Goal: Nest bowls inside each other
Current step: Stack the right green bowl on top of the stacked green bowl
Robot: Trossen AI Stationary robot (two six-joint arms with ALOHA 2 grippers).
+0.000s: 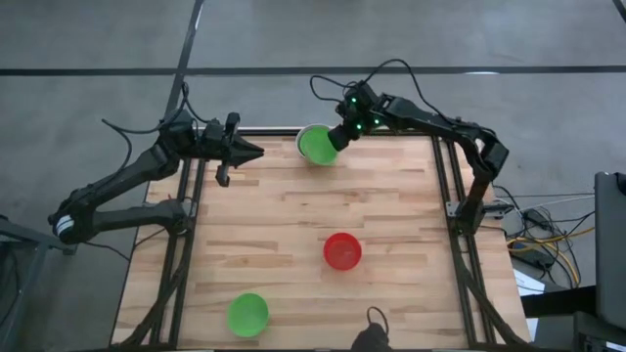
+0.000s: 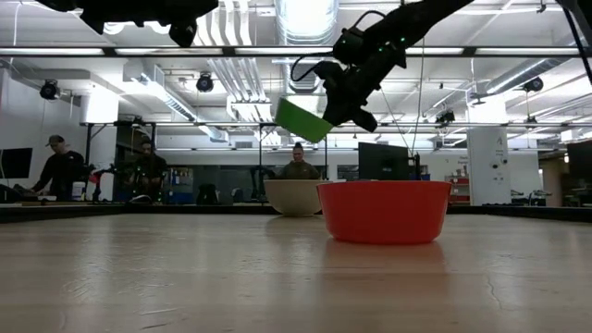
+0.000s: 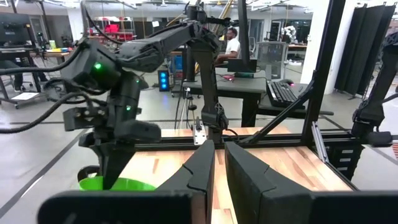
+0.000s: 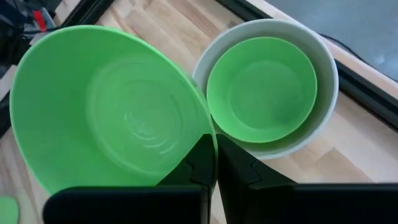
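Observation:
My right gripper (image 1: 335,140) is shut on a green bowl (image 4: 112,106) and holds it in the air at the table's far edge. The bowl hangs beside and above a white bowl (image 4: 324,68), which rests on its base with another green bowl (image 4: 261,87) nested in it. A red bowl (image 1: 342,250) stands on its base right of the table's middle. One more green bowl (image 1: 247,314) sits near the front left. My left gripper (image 1: 256,152) waits slightly open and level over the far left of the table, holding nothing. My right gripper pinches the held green bowl's rim (image 4: 210,138), one finger inside the bowl and one outside against its wall. The fingers slant down from the table's far right. The bowl is lifted clear and tilted (image 2: 303,118), its opening turned toward the gripper.
Black frame posts (image 1: 460,186) run along the table's left and right edges. A dark camera mount (image 1: 370,332) sits at the near edge. People stand in the room beyond the far edge. Bare wood lies across the table's middle and near right.

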